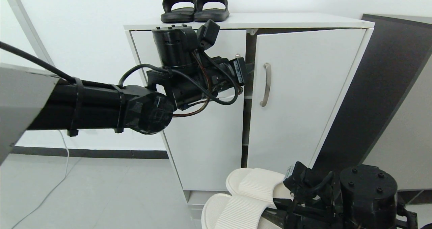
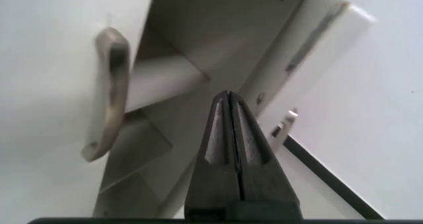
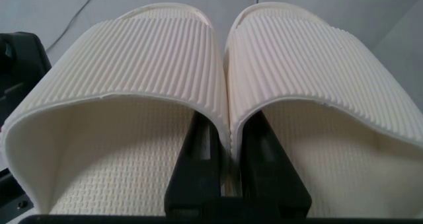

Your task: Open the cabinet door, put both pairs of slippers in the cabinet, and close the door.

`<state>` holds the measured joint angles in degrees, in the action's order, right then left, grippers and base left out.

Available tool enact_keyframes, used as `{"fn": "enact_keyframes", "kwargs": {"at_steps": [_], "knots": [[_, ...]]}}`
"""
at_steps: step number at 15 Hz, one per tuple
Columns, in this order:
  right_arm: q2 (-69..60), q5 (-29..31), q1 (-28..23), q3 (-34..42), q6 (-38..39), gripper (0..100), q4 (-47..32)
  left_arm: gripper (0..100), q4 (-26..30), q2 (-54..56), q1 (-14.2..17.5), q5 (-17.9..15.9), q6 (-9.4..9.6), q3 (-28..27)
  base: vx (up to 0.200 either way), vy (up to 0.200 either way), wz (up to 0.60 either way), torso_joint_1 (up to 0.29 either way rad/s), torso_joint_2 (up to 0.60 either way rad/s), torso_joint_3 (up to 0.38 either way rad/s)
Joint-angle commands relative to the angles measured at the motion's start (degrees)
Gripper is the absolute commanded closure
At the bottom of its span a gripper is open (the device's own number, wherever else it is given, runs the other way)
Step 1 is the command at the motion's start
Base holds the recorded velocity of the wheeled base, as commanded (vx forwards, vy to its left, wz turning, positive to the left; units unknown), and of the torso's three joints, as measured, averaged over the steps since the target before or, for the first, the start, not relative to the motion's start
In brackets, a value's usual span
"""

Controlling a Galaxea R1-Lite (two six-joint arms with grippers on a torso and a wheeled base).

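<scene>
Centrally in the head view, the white cabinet (image 1: 287,20) is standing against a pale wall, its left door (image 1: 206,144) and right door (image 1: 303,97) parted by a narrow dark gap (image 1: 247,127) in which shelf edges are showing. The pair of black slippers (image 1: 195,8) is sitting side by side on the cabinet top, at the upper centre of the frame. The left gripper (image 1: 248,68) is hanging at the gap, at the inner edge of the left door, just left of the right door's metal handle (image 1: 266,84). In the left wrist view this gripper (image 2: 230,118) is showing its fingers (image 2: 218,138) pressed together with nothing between them, a curved handle (image 2: 109,92) and an inner shelf (image 2: 165,82) lying beyond.

At the bottom centre of the head view, the pair of white slippers (image 1: 249,195) is being held low in front of the cabinet, toes pointing left. In the right wrist view the right gripper (image 3: 228,145) is pinching the two adjoining inner walls of the white slippers (image 3: 132,72), one dark finger (image 3: 198,164) lying inside each slipper. A thin cable (image 1: 50,188) is trailing over the grey floor (image 1: 101,195) at the lower left.
</scene>
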<state>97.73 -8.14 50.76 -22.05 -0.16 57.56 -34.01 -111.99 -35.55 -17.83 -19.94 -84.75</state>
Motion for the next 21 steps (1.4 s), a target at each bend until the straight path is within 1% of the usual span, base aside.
{"fn": "enact_keyframes", "kwargs": {"at_steps": [1,2,3,5,6,7,9,11,12,13,14,15,17,18,19,20,21], "knots": [[0.44,-0.03,0.21,-0.01,-0.02,100,0.0,100,0.0,-0.94,-0.4,-0.01,-0.01,-0.24,0.0,0.0,0.0,0.0,0.0,0.0],[0.44,-0.03,0.57,-0.01,-0.02,100,0.0,100,-0.09,-0.94,-0.4,-0.01,-0.1,-0.24,0.0,0.0,0.0,0.0,0.0,0.0],[0.44,-0.03,0.74,0.26,-0.02,100,0.0,100,-0.27,-0.59,-0.66,0.08,-0.1,0.37,-0.2,0.0,0.0,0.002,0.0,-0.002],[0.88,0.06,0.92,0.26,-0.02,100,0.09,100,-0.71,2.04,-3.56,-0.09,-0.01,4.33,-0.2,0.0,0.0,0.012,0.0,0.002],[0.88,-0.03,1.53,0.52,-0.02,100,0.09,100,-0.71,3.19,-5.94,-0.01,0.17,5.56,-0.2,0.0,0.0,0.002,0.0,0.002],[0.97,-0.03,2.15,0.87,-0.02,100,0.09,100,-0.79,4.07,-7.87,-0.01,0.34,6.53,-0.2,0.0,0.0,-0.002,0.0,0.002],[0.79,0.06,3.03,1.4,-0.11,100,0.18,100,-1.5,4.5,-10.24,0.08,0.52,6.88,-0.2,0.0,0.0,-0.002,0.0,0.005],[0.79,0.06,3.03,1.4,-0.02,100,0.44,100,-1.94,4.33,-9.63,0.26,0.61,6.97,-0.2,0.0,0.0,0.002,0.0,0.007],[0.79,0.15,3.03,1.4,-0.02,100,0.44,100,-1.94,4.33,-8.75,0.43,0.61,7.05,0.0,0.0,0.0,0.0,0.0,0.0],[0.88,0.23,2.94,1.4,-0.02,100,0.44,100,-2.9,4.94,-5.5,0.7,0.7,7.49,0.0,0.0,0.0,0.0,0.0,0.0],[0.88,0.32,2.85,1.31,-0.02,100,0.44,100,-3.61,5.65,-4.09,0.87,0.61,8.11,0.0,0.0,0.0,0.0,0.0,0.0],[1.23,0.32,2.32,1.22,0.07,100,0.44,100,-4.66,8.72,-0.31,1.49,0.7,11.45,0.0,0.0,0.0,0.0,0.0,0.0],[1.76,0.32,0.74,1.05,0.07,100,0.8,100,-3.87,17.07,5.31,3.07,1.05,18.74,0.0,0.0,0.0,0.0,0.0,0.0],[1.76,0.32,-0.14,0.87,0.16,100,1.67,100,-2.81,23.05,8.65,4.12,2.54,23.75,0.0,0.0,0.0,0.0,0.0,0.0],[2.11,0.41,-1.1,0.34,0.33,100,2.47,100,-1.32,29.38,12.17,4.74,5.79,29.55,0.0,0.0,0.0,0.0,0.0,0.0],[2.46,0.58,-2.16,-1.24,0.51,100,2.55,100,0.7,35.88,16.04,5.88,9.84,35.53,0.0,0.0,0.0,0.0,0.0,0.0],[3.08,2.52,-3.3,-3.08,0.95,100,2.47,100,3.6,43.26,19.29,9.66,13.88,41.59,0.0,0.0,0.0,0.0,0.0,0.0]]}}
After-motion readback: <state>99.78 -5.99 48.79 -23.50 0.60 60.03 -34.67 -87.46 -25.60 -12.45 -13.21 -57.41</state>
